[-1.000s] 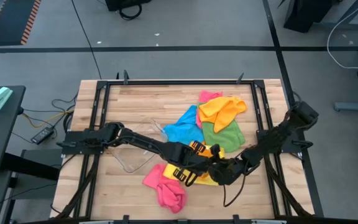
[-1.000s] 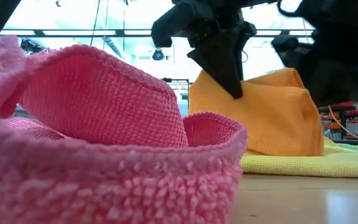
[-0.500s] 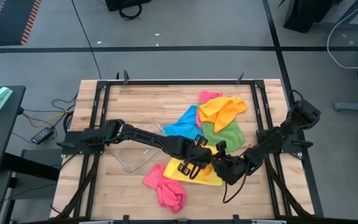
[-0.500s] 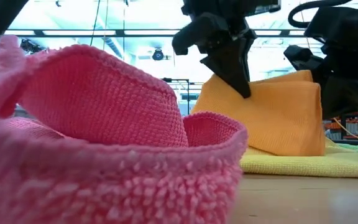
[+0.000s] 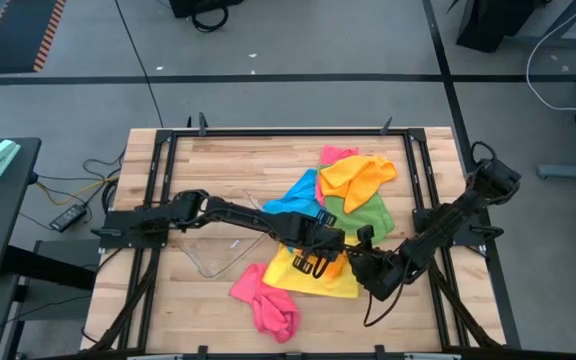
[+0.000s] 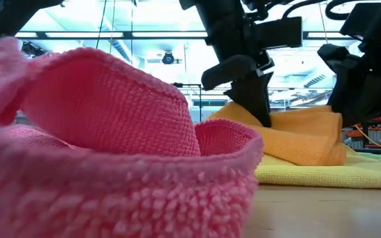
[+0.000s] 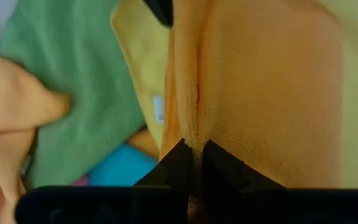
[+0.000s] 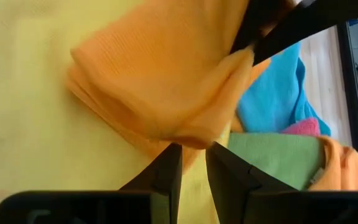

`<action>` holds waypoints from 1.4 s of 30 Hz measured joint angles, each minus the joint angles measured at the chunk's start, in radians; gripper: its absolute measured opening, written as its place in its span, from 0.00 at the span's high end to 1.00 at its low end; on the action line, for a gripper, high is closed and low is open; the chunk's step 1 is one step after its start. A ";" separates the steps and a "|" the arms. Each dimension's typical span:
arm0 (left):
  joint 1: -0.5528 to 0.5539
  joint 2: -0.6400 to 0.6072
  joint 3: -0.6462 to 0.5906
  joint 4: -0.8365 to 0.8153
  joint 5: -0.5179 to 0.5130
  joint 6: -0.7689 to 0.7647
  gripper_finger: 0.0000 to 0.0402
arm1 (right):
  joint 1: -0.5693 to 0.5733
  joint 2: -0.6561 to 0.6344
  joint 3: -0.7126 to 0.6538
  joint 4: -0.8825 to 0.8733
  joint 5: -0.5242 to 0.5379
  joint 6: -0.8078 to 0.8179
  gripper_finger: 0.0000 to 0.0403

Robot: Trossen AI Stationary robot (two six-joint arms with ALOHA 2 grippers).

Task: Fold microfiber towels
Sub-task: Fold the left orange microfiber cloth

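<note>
An orange microfiber towel (image 6: 303,135), folded into layers, lies on a flat yellow towel (image 5: 303,277) near the table's front middle. My left gripper (image 5: 335,247) comes from the left and is shut on the orange towel. My right gripper (image 5: 361,263) comes from the right and is shut on the same towel. A crumpled pink towel (image 5: 266,303) lies at the front. Blue (image 5: 293,207), green (image 5: 360,217), orange (image 5: 358,177) and pink (image 5: 335,154) towels are piled farther back. My left gripper pinches an edge of the orange towel (image 7: 189,138) between its two fingers. The fingers (image 6: 260,106) slant down on it from above. The cloth spreads away from them and rests on the yellow towel. My right gripper pinches the orange towel's layered lower edge (image 8: 190,142) between its two fingers, slanting down from the table's right side. Several layers show at that edge. The towel sags slack between the two grippers and lies on the yellow towel (image 8: 36,155).
A clear plastic tray (image 5: 220,250) lies left of the yellow towel, under my left arm. Bare wood shows at the table's far left and near right. Black frame rails (image 5: 158,190) run along the table's sides.
My left gripper has gone toward the table's back edge and down, carrying its edge of the orange towel. The towel stood tall a second ago. It is now laid over and sits lower on the yellow towel. My right gripper has shifted slightly and kept its hold.
</note>
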 joint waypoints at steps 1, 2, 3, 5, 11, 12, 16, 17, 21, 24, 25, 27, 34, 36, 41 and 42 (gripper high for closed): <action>-0.001 0.003 -0.001 -0.007 0.000 0.000 0.86 | 0.000 -0.003 0.001 -0.005 0.000 0.009 0.80; -0.002 0.005 -0.003 -0.004 0.000 0.001 0.84 | 0.006 -0.011 0.001 -0.028 -0.001 0.021 0.80; -0.003 0.008 -0.003 0.001 0.000 0.001 0.82 | 0.010 -0.020 0.001 -0.049 0.000 0.038 0.80; -0.006 0.009 -0.003 0.010 -0.005 0.000 0.78 | 0.014 -0.033 0.006 -0.076 0.001 0.068 0.80; -0.017 0.002 -0.003 0.001 -0.087 0.000 0.65 | 0.049 -0.087 0.006 -0.105 0.000 0.112 0.80; -0.020 -0.009 -0.003 -0.006 -0.088 -0.005 0.63 | 0.053 -0.094 0.007 -0.101 0.001 0.114 0.80; -0.037 -0.036 0.000 -0.015 -0.089 -0.027 0.56 | 0.066 -0.117 0.007 -0.072 0.002 0.110 0.80; -0.042 -0.038 -0.001 -0.021 -0.082 -0.030 0.55 | 0.066 -0.118 0.007 -0.057 0.002 0.099 0.80; -0.071 -0.038 -0.001 -0.027 -0.075 -0.030 0.53 | 0.052 -0.114 -0.005 0.048 0.003 0.022 0.80; -0.094 -0.038 -0.001 -0.050 -0.075 -0.022 0.53 | 0.034 -0.106 -0.033 0.179 0.003 -0.066 0.80; -0.098 -0.038 -0.001 -0.051 -0.075 -0.023 0.53 | 0.027 -0.104 -0.045 0.233 0.002 -0.090 0.80; -0.105 -0.038 -0.001 -0.053 -0.074 -0.036 0.54 | 0.009 -0.104 -0.067 0.288 -0.006 -0.109 0.80; -0.108 -0.038 -0.001 -0.109 -0.083 -0.080 0.57 | -0.082 -0.111 -0.105 0.278 -0.180 0.022 0.73; -0.108 -0.038 -0.001 -0.119 -0.083 -0.087 0.57 | -0.103 -0.108 -0.105 0.271 -0.227 0.037 0.69; -0.106 -0.038 -0.001 -0.117 -0.084 -0.098 0.57 | -0.124 -0.108 -0.105 0.271 -0.233 0.053 0.59; -0.106 -0.038 -0.001 -0.117 -0.085 -0.098 0.58 | -0.131 -0.108 -0.105 0.269 -0.234 0.067 0.58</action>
